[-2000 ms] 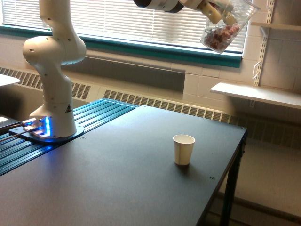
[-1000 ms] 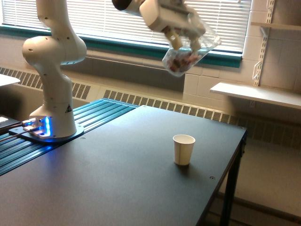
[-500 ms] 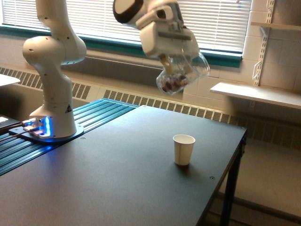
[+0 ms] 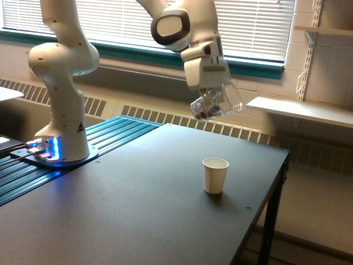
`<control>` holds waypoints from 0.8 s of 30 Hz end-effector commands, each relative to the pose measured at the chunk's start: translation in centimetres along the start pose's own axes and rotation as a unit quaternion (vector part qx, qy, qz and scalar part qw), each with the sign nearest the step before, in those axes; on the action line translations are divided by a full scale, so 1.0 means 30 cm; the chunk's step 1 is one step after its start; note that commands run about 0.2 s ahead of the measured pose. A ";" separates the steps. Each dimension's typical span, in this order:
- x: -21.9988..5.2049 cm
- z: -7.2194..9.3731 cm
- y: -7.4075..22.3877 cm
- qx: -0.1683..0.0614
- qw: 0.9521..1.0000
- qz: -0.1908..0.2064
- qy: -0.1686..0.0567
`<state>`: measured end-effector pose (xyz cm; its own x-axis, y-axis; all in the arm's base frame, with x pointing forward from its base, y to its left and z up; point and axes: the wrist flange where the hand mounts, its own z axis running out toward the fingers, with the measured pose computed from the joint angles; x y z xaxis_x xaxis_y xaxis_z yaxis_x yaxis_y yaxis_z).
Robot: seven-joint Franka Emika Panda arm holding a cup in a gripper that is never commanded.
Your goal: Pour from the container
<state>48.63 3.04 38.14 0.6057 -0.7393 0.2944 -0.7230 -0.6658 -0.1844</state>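
Observation:
In the exterior view my gripper (image 4: 212,99) is shut on the clear plastic cup (image 4: 218,104), which hangs tilted with its rim toward the exterior view's right. Reddish-brown pieces lie heaped in its lower end. The cup is held in the air above and slightly behind the small white paper cup (image 4: 215,175), which stands upright on the dark table (image 4: 138,210). A clear gap separates the two cups.
The arm's white base (image 4: 60,83) stands on blue ribbed mats at the exterior view's left. The table's right edge (image 4: 270,204) drops off just past the paper cup. A white wall shelf (image 4: 300,110) and window blinds lie behind.
The gripper has swung down from the upper right with the clear cup and now holds it lower, closer above the paper cup. The paper cup has not moved.

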 end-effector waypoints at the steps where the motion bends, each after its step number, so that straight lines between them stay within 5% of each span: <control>1: -0.138 0.020 -0.026 -0.011 0.999 -0.003 -0.031; 11: -0.169 0.070 -0.008 -0.033 0.996 0.014 -0.078; 18: -0.129 0.116 0.034 -0.052 0.989 0.052 -0.129; 24: -0.093 0.140 0.044 -0.059 0.987 0.063 -0.133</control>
<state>46.78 5.06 33.23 0.5600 -0.8280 0.0278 -0.8229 -0.5598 -0.0968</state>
